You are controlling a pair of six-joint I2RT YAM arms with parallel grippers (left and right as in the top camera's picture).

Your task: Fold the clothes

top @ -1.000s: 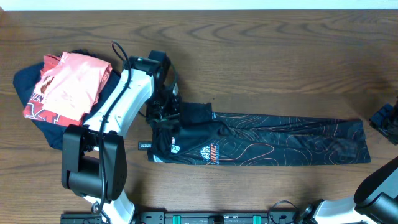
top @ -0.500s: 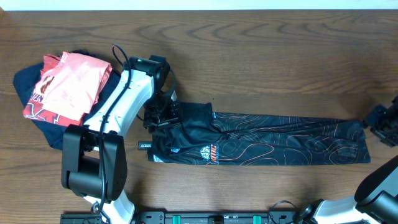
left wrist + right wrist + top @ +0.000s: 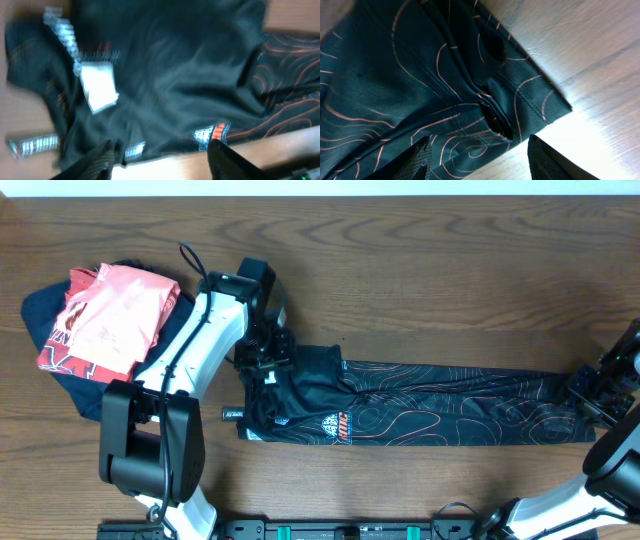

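The black garment with red and white contour lines (image 3: 430, 412) lies stretched left to right across the table. Its waist end with logos is bunched at the left. My left gripper (image 3: 262, 358) hovers over that bunched end, open; in the left wrist view its fingers (image 3: 160, 162) straddle the fabric (image 3: 165, 85) and its white label. My right gripper (image 3: 597, 388) is at the garment's right hem, open; in the right wrist view its fingers (image 3: 480, 162) sit over the hem corner (image 3: 470, 95), apart from the cloth.
A salmon-pink shirt with red print (image 3: 105, 315) lies folded on a navy-blue garment (image 3: 50, 330) at the far left. The wooden table (image 3: 420, 270) extends behind and in front of the black garment.
My right gripper has moved left from the table's right edge to the garment's hem. My left gripper has shifted slightly over the bunched waist end, and the fabric there has moved a little.
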